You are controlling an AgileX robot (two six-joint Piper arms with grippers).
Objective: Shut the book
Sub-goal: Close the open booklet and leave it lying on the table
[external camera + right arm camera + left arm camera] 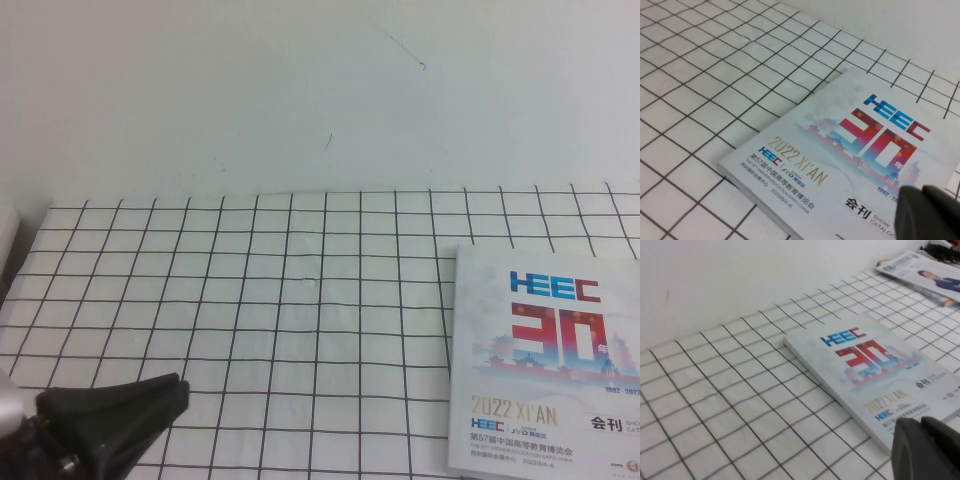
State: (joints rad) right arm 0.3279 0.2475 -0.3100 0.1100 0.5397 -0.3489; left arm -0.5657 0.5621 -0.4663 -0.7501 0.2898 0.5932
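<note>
The book point(545, 350) lies shut and flat on the right side of the gridded table, its white "HEEC 30" cover facing up. It also shows in the left wrist view as the book point(870, 370) and in the right wrist view as the book point(840, 150). My left gripper point(172, 392) sits at the table's front left, well apart from the book, with its black fingers point(912, 445) pressed together and holding nothing. My right gripper point(926, 194) is out of the high view. It hangs off to the right of the book, fingers together and empty.
The table carries a white cloth with a black grid point(250, 300) and ends at a white wall point(300, 90) behind. Other magazines point(922, 272) lie beyond the book on the far right. A pale object point(6, 238) pokes in at the left edge.
</note>
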